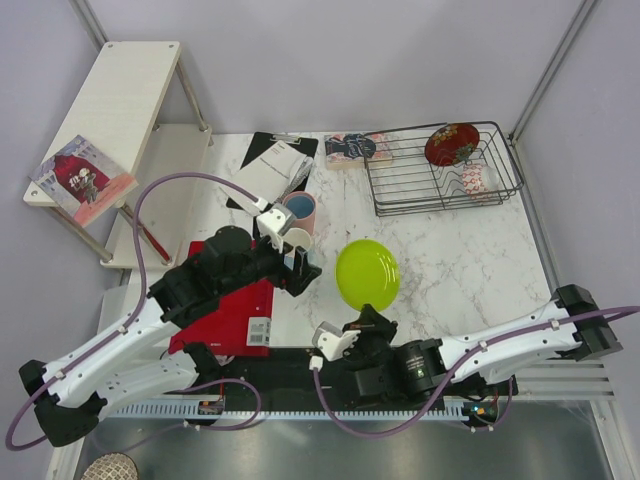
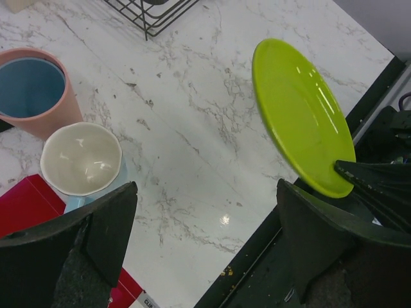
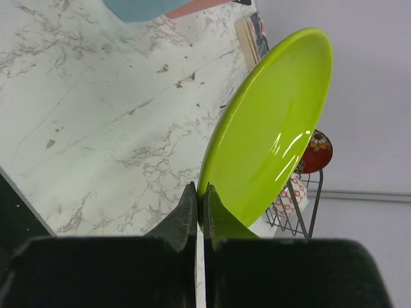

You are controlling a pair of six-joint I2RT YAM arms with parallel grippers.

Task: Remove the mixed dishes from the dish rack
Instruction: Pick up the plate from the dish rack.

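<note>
R gripper [image 3: 202, 200] is clamped tight on the near rim of the lime-green plate [image 1: 367, 272], which sits tilted over the marble table [image 1: 450, 260] just ahead of its fingers. L gripper [image 2: 205, 202] is spread wide w/ nothing btwn its jaws, the light blue handled mug [image 2: 82, 160] just past one fingertip and the pink cup [image 2: 35, 96] right behind the mug. Farthest out, well ahead & to the right of the R gripper, the dish rack [image 1: 395, 190] holds the dark red floral plate [image 1: 451, 143] and a small patterned bowl [image 1: 476, 180].
</note>
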